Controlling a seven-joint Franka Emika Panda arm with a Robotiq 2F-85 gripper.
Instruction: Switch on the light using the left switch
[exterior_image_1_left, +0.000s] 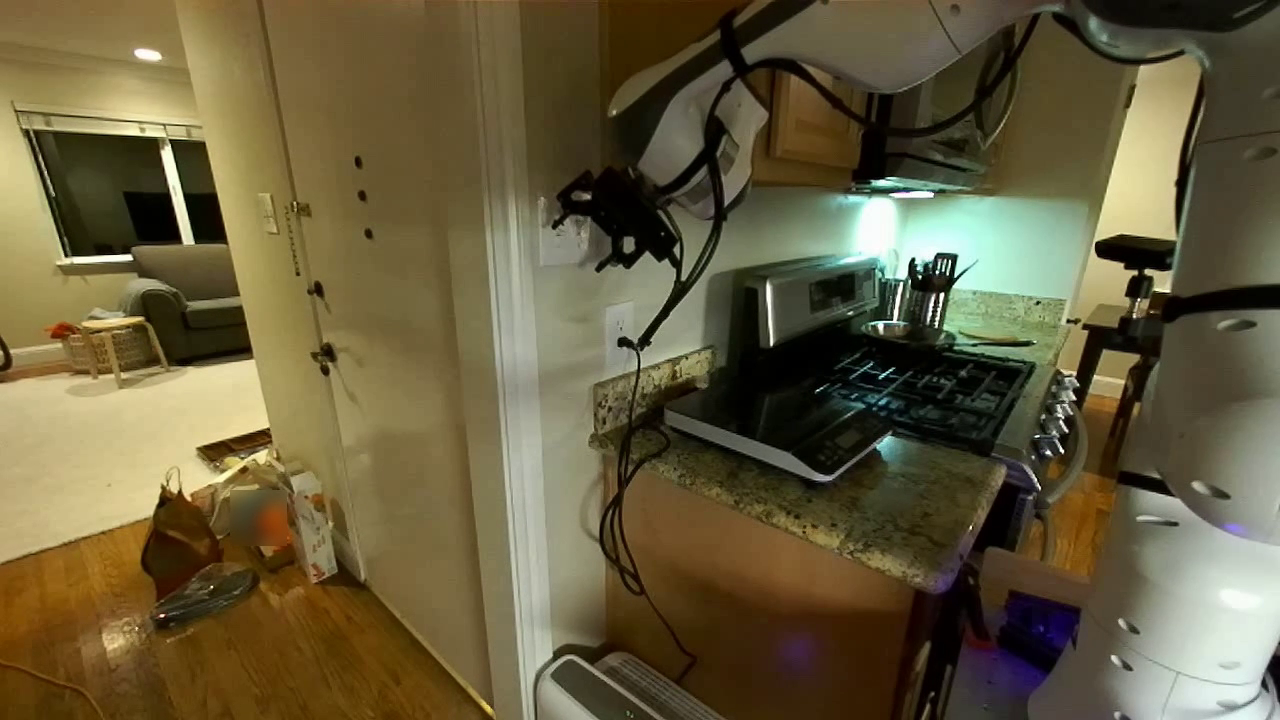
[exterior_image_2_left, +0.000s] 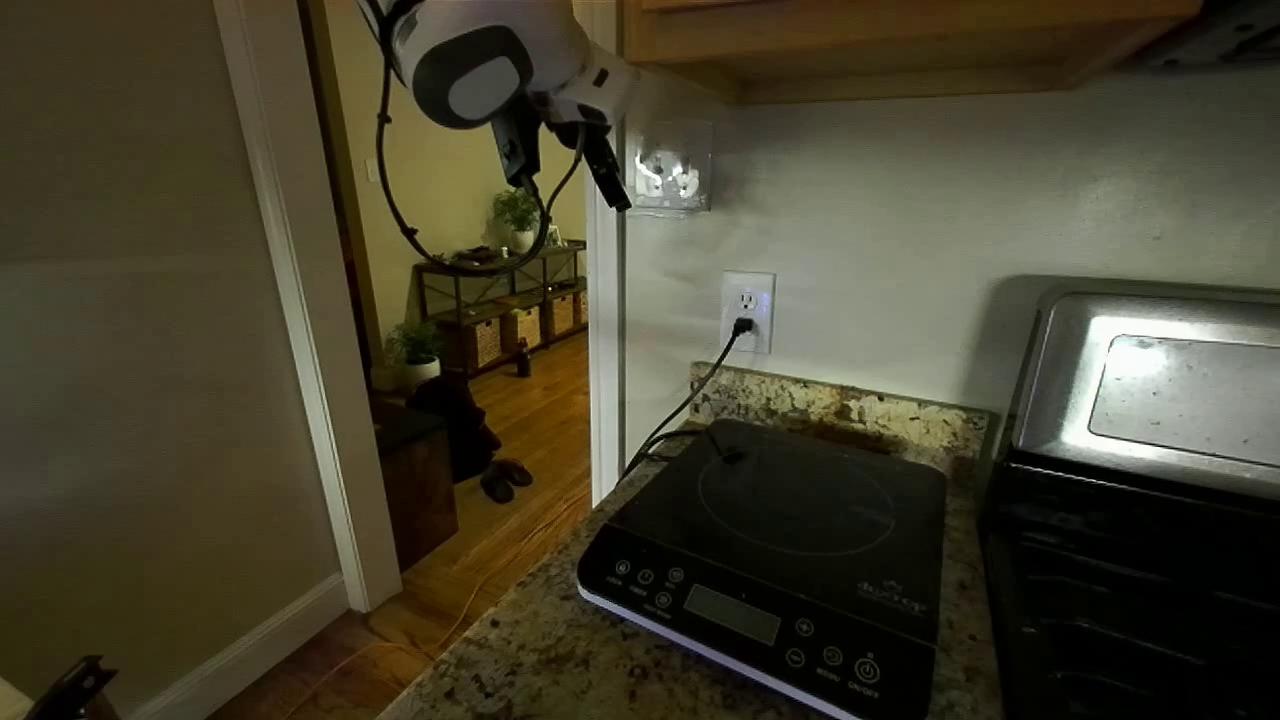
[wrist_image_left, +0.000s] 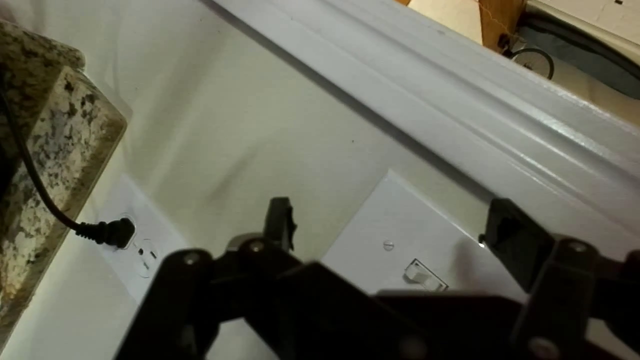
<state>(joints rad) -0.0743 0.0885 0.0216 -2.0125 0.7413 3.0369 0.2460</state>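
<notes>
Our gripper (wrist_image_left: 390, 220) hangs, jaws apart; the left switch (wrist_image_left: 425, 277) (the one showing, we judge) is on the wall plate (wrist_image_left: 365, 250) beyond. So wide a spread could strike the door trim (wrist_image_left: 450, 100) and miss the switch.

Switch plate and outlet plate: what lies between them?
In an exterior view, bare wall separates the switch plate and outlet plate; in the wrist view, a gripper finger partly hides it.

speckled stone counter (exterior_image_2_left: 545, 650); flat black cooktop (exterior_image_2_left: 790, 505) on it, dark cord (exterior_image_2_left: 655, 436) beside cooktop, trailing over edge.
</notes>
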